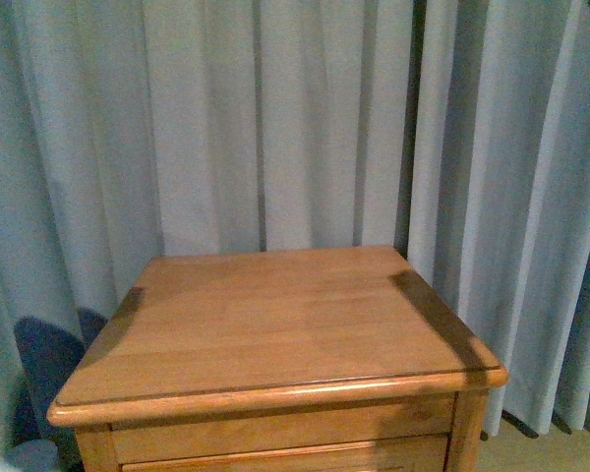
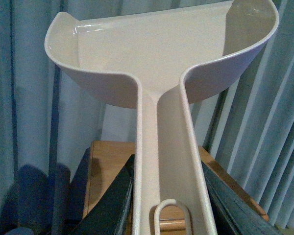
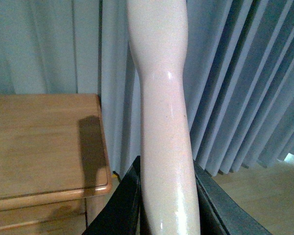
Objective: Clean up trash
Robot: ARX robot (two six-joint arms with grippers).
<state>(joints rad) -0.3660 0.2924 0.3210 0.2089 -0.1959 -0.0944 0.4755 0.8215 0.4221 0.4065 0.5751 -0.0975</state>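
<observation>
Open room above cabinet top (image 1: pixel 275 324); curtain (image 1: pixel 275 118) blocks rear and sides.

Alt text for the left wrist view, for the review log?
An empty cream plastic dustpan fills the view, its long handle clamped in the left gripper. Behind it hang blue-grey curtains, and a wooden cabinet top shows below.

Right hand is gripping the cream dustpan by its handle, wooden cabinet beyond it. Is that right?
No. It is the left hand gripping the cream dustpan by its handle, wooden cabinet beyond it; the left wrist view shows this. The right hand holds a plain cream handle.
</observation>
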